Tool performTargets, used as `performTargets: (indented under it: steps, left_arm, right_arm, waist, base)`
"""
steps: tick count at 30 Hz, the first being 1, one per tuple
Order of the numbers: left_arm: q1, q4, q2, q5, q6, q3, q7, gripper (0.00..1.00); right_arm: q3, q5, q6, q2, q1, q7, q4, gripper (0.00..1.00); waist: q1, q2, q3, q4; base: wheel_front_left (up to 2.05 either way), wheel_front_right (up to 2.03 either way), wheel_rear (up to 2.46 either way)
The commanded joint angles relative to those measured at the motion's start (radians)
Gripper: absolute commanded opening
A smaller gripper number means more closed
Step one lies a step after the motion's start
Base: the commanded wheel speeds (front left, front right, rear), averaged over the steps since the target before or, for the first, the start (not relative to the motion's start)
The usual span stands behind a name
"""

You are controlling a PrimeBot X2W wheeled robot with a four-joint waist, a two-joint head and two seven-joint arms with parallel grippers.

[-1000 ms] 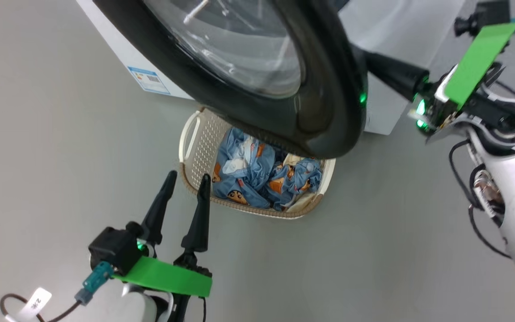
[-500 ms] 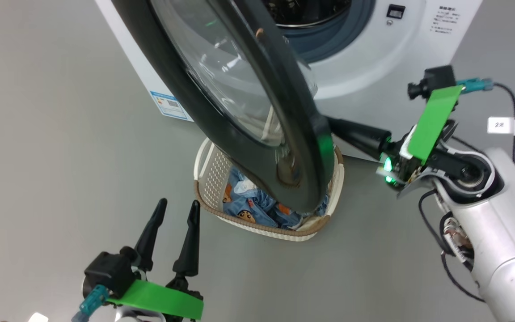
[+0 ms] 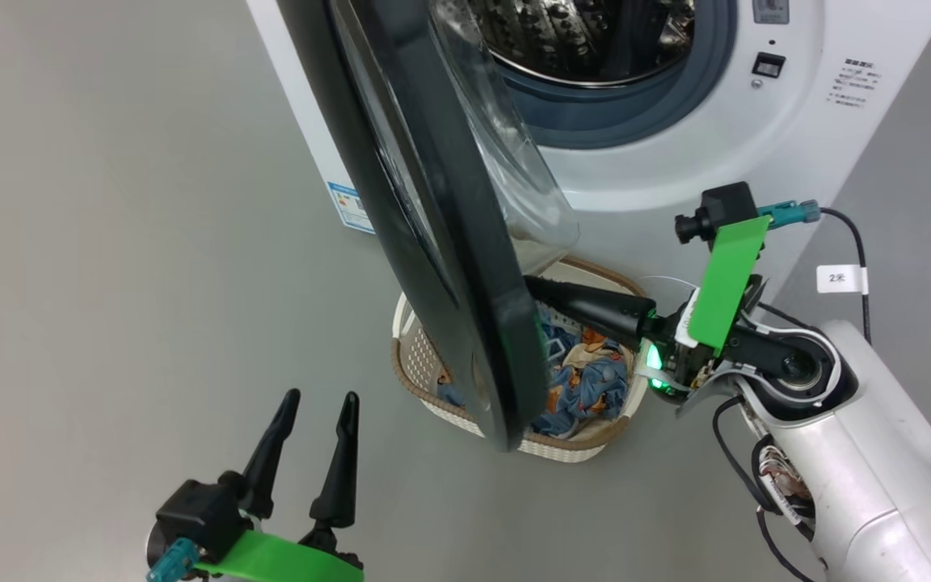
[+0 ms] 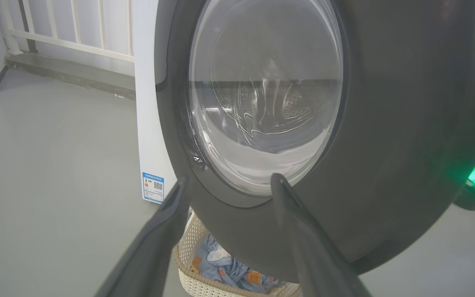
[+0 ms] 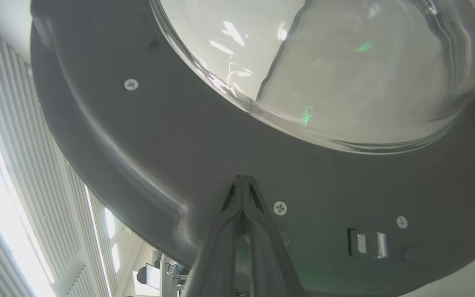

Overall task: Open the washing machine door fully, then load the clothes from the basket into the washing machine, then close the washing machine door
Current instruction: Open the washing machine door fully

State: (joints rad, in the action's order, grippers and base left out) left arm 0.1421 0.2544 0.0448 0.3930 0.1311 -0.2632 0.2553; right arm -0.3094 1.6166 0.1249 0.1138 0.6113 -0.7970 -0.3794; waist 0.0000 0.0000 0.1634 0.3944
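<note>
Plain grey floor point(image 3: 110, 242) all round, smooth and a bit shiny, and the left wrist view catches a white slatted railing point(image 4: 76, 24) along the back. On that floor sits the big white front-loading washing machine point(image 3: 756, 137), with its steel perforated drum point(image 3: 587, 40) and grey-blue rubber gasket point(image 3: 635, 121) in plain sight. There's a small blue label sticker point(image 3: 350, 207) low on its side panel.

The large round door point(image 3: 433, 267) with the glossy black rim is swung partway out, so the head camera sees it nearly edge-on. Its clear glass bowl point(image 3: 514, 178) bulges back towards the drum.

Right under the door, on the floor just in front of the machine, is the small cream perforated plastic basket point(image 3: 421, 364) with the brown woven-look rim. The blue clothes point(image 3: 587, 380) with orange and cream patches are bunched inside it. From the head view the door's lower edge cuts across the basket and hides a good chunk of it.

The right gripper point(image 5: 242, 178) has its two dark fingers pinched together with nothing between them. Its tips are up against the grey inner face of the door rim, near a screw point(image 5: 280, 207). The left gripper point(image 3: 321, 396) is held level well above the bare floor off to the basket's left, not touching it, fingers spread and empty.
</note>
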Motion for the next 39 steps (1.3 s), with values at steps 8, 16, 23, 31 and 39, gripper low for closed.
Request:
performTargets:
  steps: [8,16,23,31,39]
  left_arm:
    - [-0.002,-0.012,0.020,-0.009,0.000,0.034,0.006,1.00]
    - [-0.005,-0.008,0.032,-0.008,0.000,0.035,0.006,1.00]
    - [-0.008,-0.006,0.047,-0.003,0.000,0.062,0.006,1.00]
    - [-0.016,-0.005,0.070,0.002,0.000,0.104,0.006,1.00]
    - [-0.035,-0.007,0.090,-0.003,0.000,0.142,0.006,1.00]
  right_arm:
    - [-0.024,0.002,0.006,-0.048,-0.027,-0.007,0.039,0.00]
    - [0.006,-0.020,0.006,-0.052,-0.057,0.032,0.041,0.00]
    - [0.047,-0.047,0.006,-0.040,-0.101,0.098,0.072,0.87]
    - [0.078,-0.070,0.006,-0.016,-0.171,0.188,0.115,1.00]
    - [0.106,-0.081,0.006,0.014,-0.225,0.278,0.124,1.00]
  waist:
    - [0.0000,0.0000,-0.024,0.007]
    - [0.0000,0.0000,-0.044,-0.033]
    - [0.0000,0.0000,-0.062,-0.090]
    - [0.0000,0.0000,-0.088,-0.167]
    - [0.0000,0.0000,-0.117,-0.238]
  base:
    - [0.00,0.00,0.00]
    - [0.00,0.00,0.00]
    - [0.00,0.00,0.00]
    - [0.00,0.00,0.00]
    - [0.00,0.00,0.00]
